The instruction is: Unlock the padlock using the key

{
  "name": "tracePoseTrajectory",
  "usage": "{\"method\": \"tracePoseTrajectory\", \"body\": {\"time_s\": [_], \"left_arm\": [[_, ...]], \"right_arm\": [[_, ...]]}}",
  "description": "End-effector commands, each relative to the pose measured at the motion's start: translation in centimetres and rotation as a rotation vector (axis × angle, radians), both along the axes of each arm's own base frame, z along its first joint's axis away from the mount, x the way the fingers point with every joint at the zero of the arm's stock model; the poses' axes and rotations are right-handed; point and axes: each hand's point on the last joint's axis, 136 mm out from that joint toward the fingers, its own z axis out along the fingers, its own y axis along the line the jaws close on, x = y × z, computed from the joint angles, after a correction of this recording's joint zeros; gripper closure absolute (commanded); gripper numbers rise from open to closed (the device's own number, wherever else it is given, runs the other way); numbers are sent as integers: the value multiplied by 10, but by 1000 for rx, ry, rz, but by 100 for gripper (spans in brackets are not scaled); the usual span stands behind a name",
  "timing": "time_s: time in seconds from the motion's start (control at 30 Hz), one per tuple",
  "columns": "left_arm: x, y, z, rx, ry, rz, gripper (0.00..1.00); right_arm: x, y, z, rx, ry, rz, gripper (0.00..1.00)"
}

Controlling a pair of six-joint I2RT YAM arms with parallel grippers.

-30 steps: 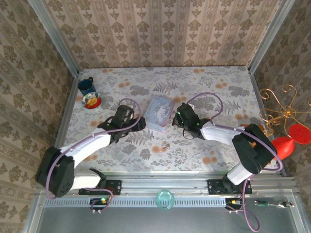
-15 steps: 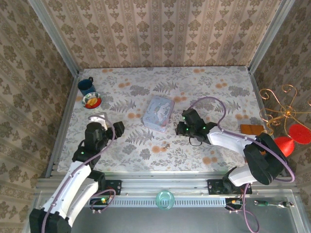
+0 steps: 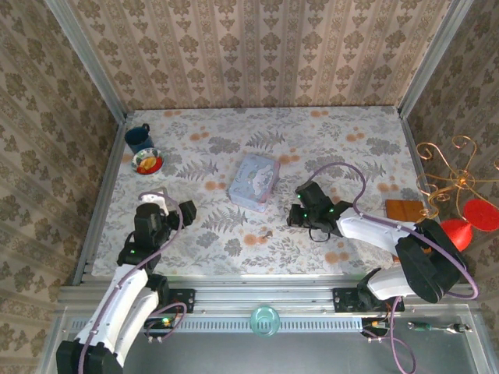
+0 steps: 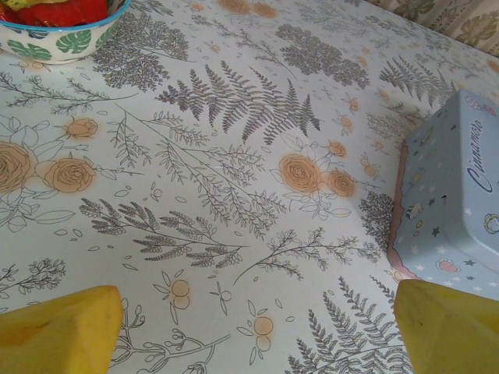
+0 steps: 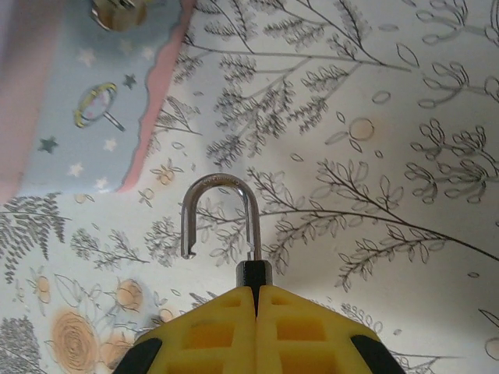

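My right gripper [image 5: 256,290] is shut on the padlock [image 5: 254,274]. Its black body is pinched between the yellow fingers. The silvery shackle [image 5: 217,180] sticks out ahead with its left end hanging free, so it stands unlatched. In the top view the right gripper [image 3: 295,214] hovers just right of the pale blue tin [image 3: 254,181]. My left gripper [image 4: 257,335] is open over bare cloth with nothing between its fingers, and sits at the near left [image 3: 185,209]. A tiny dark sliver [image 3: 267,232] on the cloth may be the key; I cannot tell.
The tin [image 4: 460,202] lies to the right of the left gripper and its corner [image 5: 78,101] is ahead-left of the padlock. A blue mug [image 3: 139,138] and a small bowl [image 3: 147,162] stand at the far left. A brown block [image 3: 404,209] lies at the right edge.
The left arm has drawn back from beside the tin to the near left. The right gripper has shifted slightly nearer and to the right, still holding the padlock.
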Motion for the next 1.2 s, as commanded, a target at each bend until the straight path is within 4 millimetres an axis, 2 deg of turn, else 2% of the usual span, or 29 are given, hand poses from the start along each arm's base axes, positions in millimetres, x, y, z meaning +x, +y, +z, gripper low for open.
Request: {"method": "tracePoseTrajectory", "body": {"time_s": [0.0,0.13,0.17,0.33,0.53,0.63,0.7,0.83,0.9,0.97,1.07,1.17], "left_arm": [[3,-1,5,-2,-38,-15,9],[3,-1,5,-5,-38,-13,8],[3,0,4,-5,-36,-9,3],[3,1,3,-7,-33,-3,0],[4,5,4,1,-32,20,0],[0,30,-3,51,61,157,0],[-4,47,-4,108,117,241,0],[-7,75,1,198,167,379,0],[-9,89,8,219,175,469,0],[-5,95,16,226,143,513,0],[9,100,32,226,46,547,0],[20,110,39,197,-73,637,0]], "right_arm": [[-8,-2,-6,-11,46,-2,96],[-9,-7,-4,-50,57,-8,82],[-9,-8,-3,-57,57,-3,81],[-8,-10,8,-63,27,5,73],[-4,-14,21,-91,-13,18,70],[-2,-7,35,-93,-62,106,64],[3,-10,48,-145,-106,155,61],[18,-26,70,-313,-211,218,55],[33,-39,86,-430,-287,209,50],[46,-45,99,-508,-367,209,44],[63,-53,113,-586,-518,180,43],[68,-52,117,-608,-691,204,40]]}}
